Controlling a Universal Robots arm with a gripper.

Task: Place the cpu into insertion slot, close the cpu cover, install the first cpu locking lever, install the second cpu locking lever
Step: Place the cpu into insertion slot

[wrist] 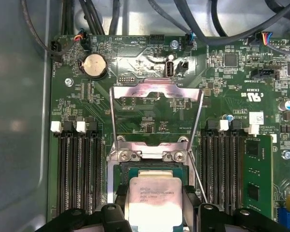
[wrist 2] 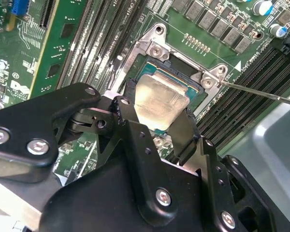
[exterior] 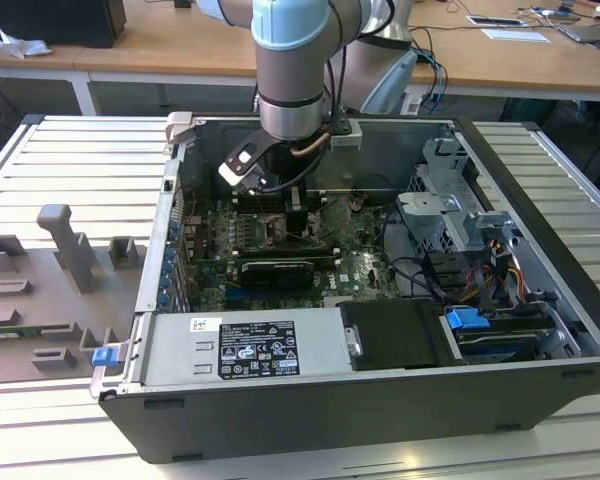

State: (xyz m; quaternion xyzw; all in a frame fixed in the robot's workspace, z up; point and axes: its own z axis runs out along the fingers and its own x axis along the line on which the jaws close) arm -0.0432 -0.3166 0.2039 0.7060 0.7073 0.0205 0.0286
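My gripper is shut on the cpu, a pale silver square chip held by two opposite edges between black fingers. The chip hangs just over the insertion slot, a dark square socket with a silvery rim on the green board. In the first wrist view the cpu sits between the gripper fingers, right over the insertion slot. The cpu cover is swung open, lying back beyond its hinge. A thin locking lever sticks out free beside the socket. In the exterior view the gripper reaches down into the case.
Long black memory slots flank the socket, with a green memory module on one side. A coin battery and cables lie past the cover. The open case holds a power supply and a drive cage.
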